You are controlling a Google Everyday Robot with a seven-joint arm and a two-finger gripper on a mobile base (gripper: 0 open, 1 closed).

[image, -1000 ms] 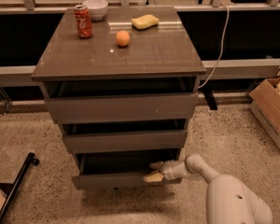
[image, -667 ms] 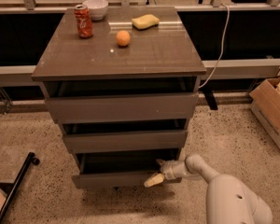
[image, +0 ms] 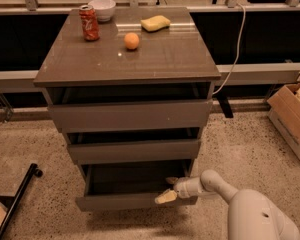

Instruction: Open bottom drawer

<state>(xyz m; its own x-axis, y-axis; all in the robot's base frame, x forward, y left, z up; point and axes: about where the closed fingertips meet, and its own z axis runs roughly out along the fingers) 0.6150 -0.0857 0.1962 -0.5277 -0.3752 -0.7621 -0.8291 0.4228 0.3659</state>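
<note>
1. Grey-brown bottom drawer [image: 120, 202]: lowest of 3 in cabinet, part-way out. Front panel sits fwd of middle drawer [image: 132, 150] and top drawer [image: 130, 115]; dark box interior exposed.
2. Gripper [image: 166, 189]: at panel top edge, R end. One finger inside box, one on front face, not yet clamped on panel.
3. Cabinet top [image: 155, 59]: soda can [image: 89, 23], white bowl [image: 102, 9], orange [image: 132, 41], yellow sponge [image: 155, 23].
4. Floor: black bar [image: 17, 201] L of drawer, apart from it; cardboard box [image: 289, 120] well apart to R.
</note>
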